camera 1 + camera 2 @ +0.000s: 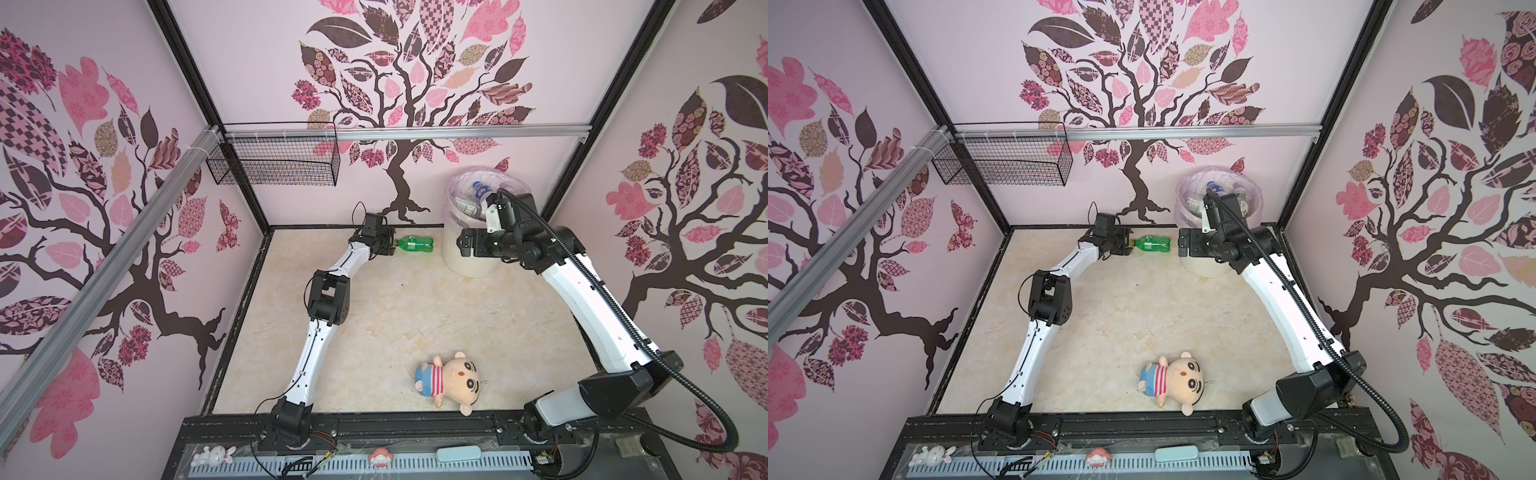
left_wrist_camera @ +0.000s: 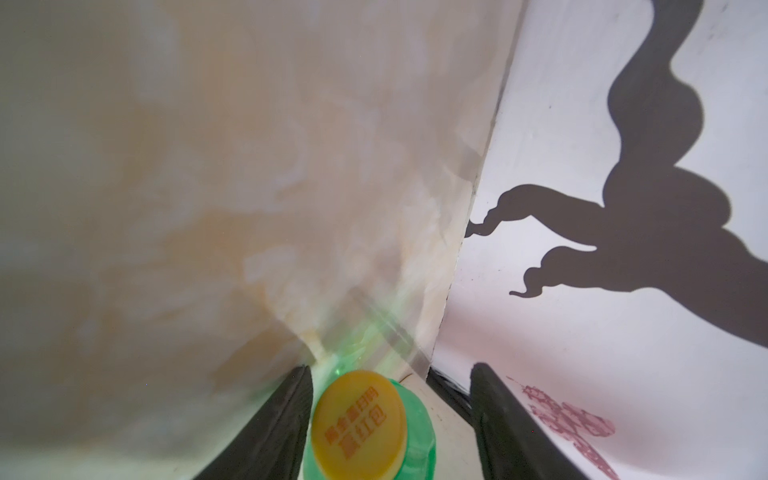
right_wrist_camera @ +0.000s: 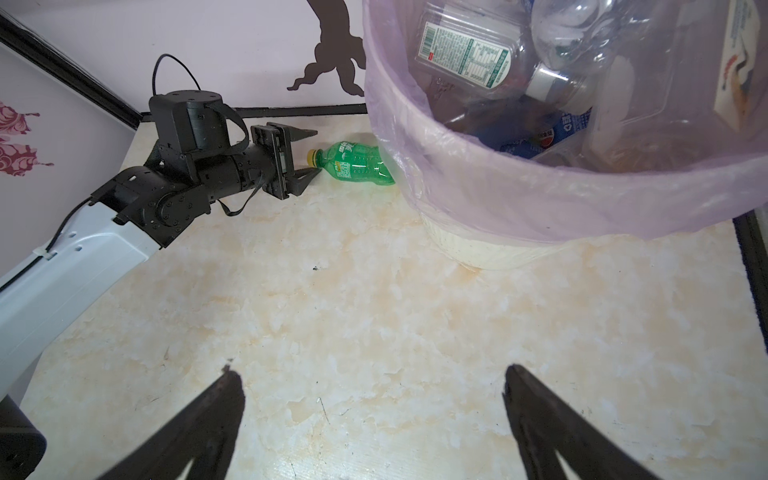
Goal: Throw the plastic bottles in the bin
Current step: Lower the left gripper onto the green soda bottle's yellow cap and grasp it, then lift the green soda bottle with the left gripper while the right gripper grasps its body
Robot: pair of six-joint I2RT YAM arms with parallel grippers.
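bottle (image 3: pixel 359 165) cap (image 2: pixel 359 424) sits between spread left fingers (image 2: pixel 282 428); right fingers (image 3: pixel 199 424) spread, empty; centre, then pinch squarely just below it.

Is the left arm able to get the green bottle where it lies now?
Probably yes. The left gripper has its jaws on both sides of the bottle at the cap, and nothing lies between. The bin stands close.
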